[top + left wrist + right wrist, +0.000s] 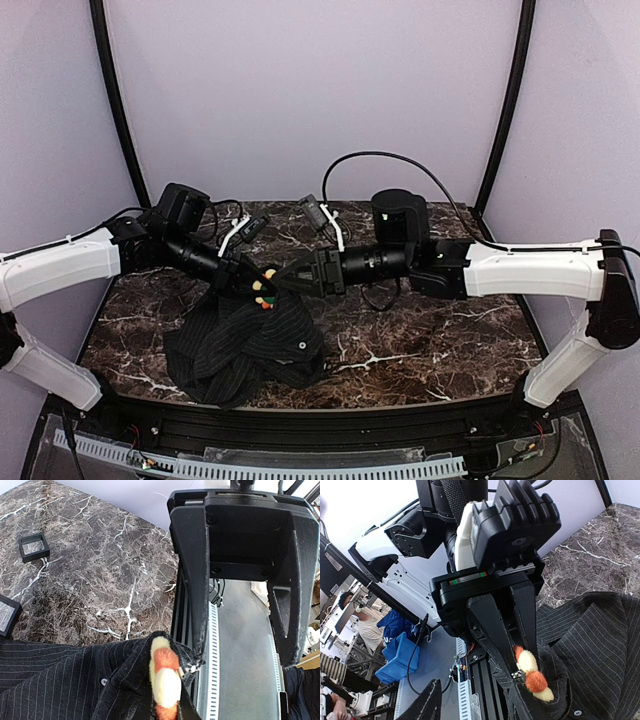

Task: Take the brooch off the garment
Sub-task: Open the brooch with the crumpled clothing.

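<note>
The black pinstriped garment (240,345) hangs in a bunch from my left gripper (248,277), which is shut on a raised fold of it above the table. The orange and cream brooch (265,290) is pinned to that fold, right at the left fingertips. It fills the bottom of the left wrist view (165,680) with cloth (50,680) around it. My right gripper (292,279) is open and empty, facing the brooch from the right. In the left wrist view its jaws (242,655) stand wide apart, one fingertip close beside the brooch's metal pin. The right wrist view shows the brooch (533,676) between the left fingers (495,630).
Two small black square boxes (33,546) (6,615) lie on the dark marble table (420,330) behind the garment. The black rail and white cable tray (215,680) mark the table's near edge, just under the raised fold.
</note>
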Motion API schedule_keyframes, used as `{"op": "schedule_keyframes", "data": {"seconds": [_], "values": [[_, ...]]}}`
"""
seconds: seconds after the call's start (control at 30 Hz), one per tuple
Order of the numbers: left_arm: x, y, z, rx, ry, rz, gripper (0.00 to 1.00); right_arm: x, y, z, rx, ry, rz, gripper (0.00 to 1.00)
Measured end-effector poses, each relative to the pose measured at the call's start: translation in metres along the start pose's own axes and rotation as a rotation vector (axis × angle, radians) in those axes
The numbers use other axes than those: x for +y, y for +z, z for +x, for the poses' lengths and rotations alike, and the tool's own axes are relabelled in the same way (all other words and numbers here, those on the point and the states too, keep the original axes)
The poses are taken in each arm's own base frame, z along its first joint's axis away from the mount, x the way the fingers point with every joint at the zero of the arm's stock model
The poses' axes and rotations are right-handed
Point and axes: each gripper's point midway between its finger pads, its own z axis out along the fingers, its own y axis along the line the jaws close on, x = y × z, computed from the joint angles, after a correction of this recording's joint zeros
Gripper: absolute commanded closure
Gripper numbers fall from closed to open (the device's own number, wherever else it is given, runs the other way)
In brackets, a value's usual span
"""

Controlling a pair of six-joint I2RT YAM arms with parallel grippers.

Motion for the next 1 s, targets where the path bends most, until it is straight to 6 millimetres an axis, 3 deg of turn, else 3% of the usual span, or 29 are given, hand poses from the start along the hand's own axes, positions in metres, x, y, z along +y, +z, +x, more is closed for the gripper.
{"op": "schedule_keyframes", "data": {"seconds": [1.0], "values": [[-0.0001,0.0000,0.0000,0.000,0.000,0.001,0.99,0.0011,0.0072,-0.0051,-0.001,-0.002,-0.017,0.58]]}}
